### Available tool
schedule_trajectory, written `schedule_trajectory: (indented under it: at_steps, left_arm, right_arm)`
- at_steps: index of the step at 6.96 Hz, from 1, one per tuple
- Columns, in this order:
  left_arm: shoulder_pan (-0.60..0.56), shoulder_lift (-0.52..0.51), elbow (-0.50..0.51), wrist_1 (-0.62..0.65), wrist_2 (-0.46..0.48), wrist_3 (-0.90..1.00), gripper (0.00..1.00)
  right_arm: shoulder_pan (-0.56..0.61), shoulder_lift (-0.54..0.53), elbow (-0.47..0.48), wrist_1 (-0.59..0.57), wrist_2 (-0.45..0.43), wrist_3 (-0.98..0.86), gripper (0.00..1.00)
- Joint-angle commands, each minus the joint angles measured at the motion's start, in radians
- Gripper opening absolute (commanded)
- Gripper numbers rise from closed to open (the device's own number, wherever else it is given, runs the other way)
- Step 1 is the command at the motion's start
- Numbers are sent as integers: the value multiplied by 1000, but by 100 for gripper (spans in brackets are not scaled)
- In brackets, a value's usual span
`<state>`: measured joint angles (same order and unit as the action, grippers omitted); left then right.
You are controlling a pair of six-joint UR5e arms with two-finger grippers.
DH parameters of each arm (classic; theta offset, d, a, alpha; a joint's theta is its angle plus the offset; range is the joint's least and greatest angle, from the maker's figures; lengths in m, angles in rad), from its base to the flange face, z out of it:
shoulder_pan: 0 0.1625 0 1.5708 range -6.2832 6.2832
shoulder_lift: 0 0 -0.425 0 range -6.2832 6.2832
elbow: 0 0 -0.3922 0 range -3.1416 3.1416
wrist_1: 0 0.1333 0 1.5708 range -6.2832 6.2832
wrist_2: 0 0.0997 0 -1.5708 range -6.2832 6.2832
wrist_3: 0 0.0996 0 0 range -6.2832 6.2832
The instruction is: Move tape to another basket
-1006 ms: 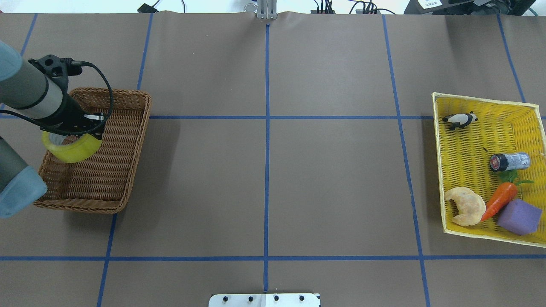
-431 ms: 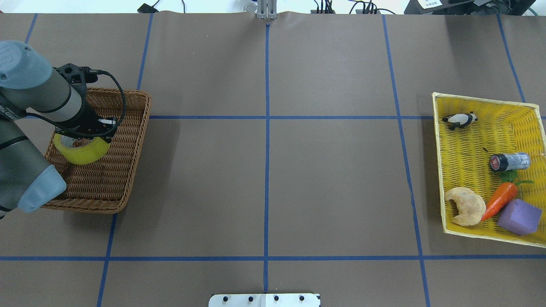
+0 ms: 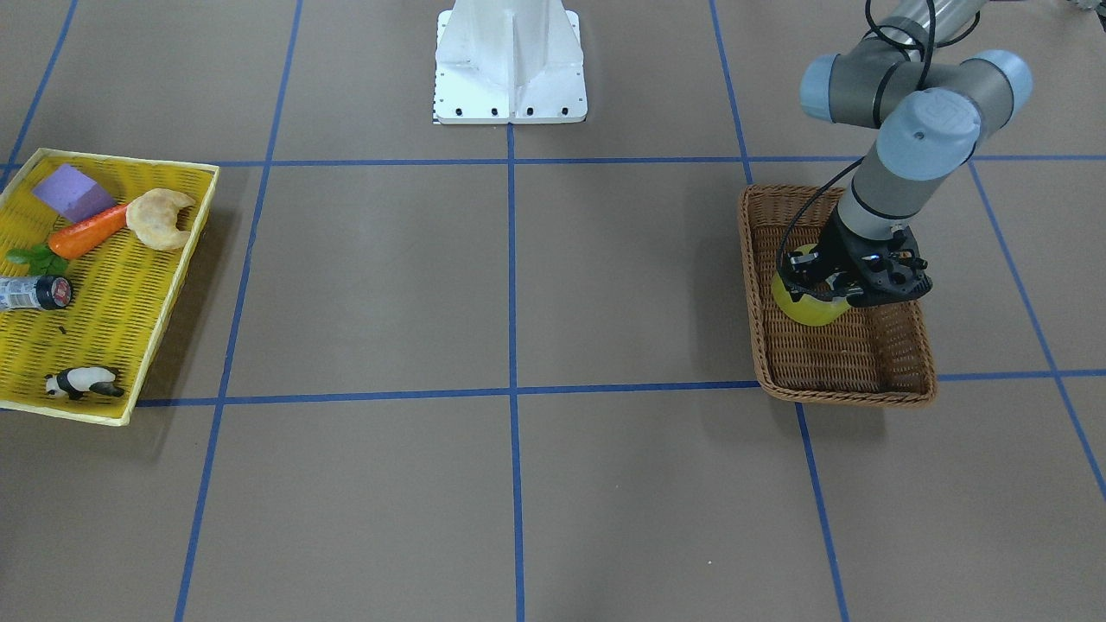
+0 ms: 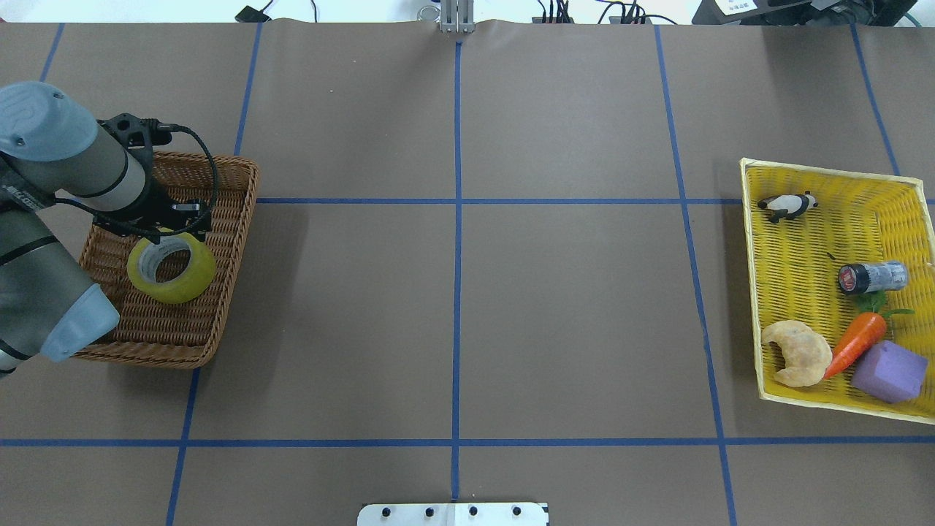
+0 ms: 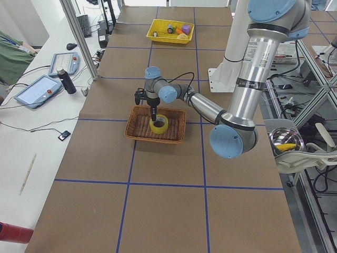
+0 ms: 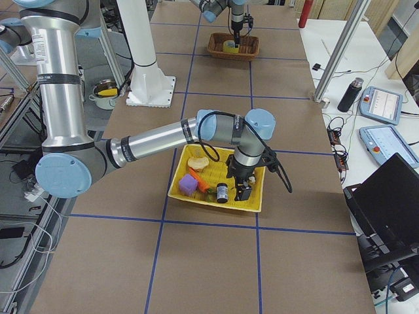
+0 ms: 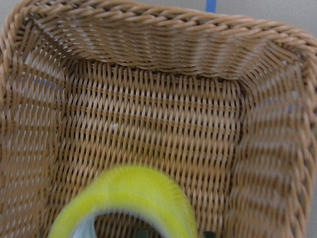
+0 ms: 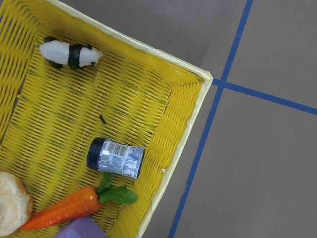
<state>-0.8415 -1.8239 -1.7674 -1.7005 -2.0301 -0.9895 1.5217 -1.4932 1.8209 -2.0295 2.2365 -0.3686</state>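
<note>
The yellow tape roll (image 4: 175, 294) lies flat, hole up, on the floor of the brown wicker basket (image 4: 168, 330) at the table's left. It also shows in the front view (image 3: 804, 308) and low in the left wrist view (image 7: 133, 191). My left gripper (image 4: 175, 225) hovers just over the roll's far edge and looks open, with nothing in it. The basket also shows in the front view (image 3: 847, 354). My right gripper (image 6: 243, 193) shows only in the right side view, over the yellow tray. I cannot tell whether it is open or shut.
A yellow mesh tray (image 4: 803, 241) at the table's right holds a toy panda (image 4: 787, 206), a dark-capped bottle (image 4: 873, 277), a carrot (image 4: 855, 343), a croissant (image 4: 798, 353) and a purple block (image 4: 889, 372). A white mount plate (image 4: 453, 514) sits at the near edge.
The left arm moved down over the wicker basket. The tape, hanging tilted under the gripper before, now lies flat on the basket floor, apart from the fingers.
</note>
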Motion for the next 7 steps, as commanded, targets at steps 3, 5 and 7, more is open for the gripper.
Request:
schedule_trajectory:
  at_steps: [3, 5, 7]
  left_arm:
    - [-132, 9, -32, 39, -2, 188, 98]
    - [-290, 14, -31, 174, -36, 511, 98]
    - [-466, 127, 3, 159, -169, 711, 98]
  right_arm:
    - [18, 2, -20, 0, 0, -27, 100]
    - [31, 2, -41, 2, 3, -26, 100]
    - [37, 2, -57, 2, 3, -12, 100]
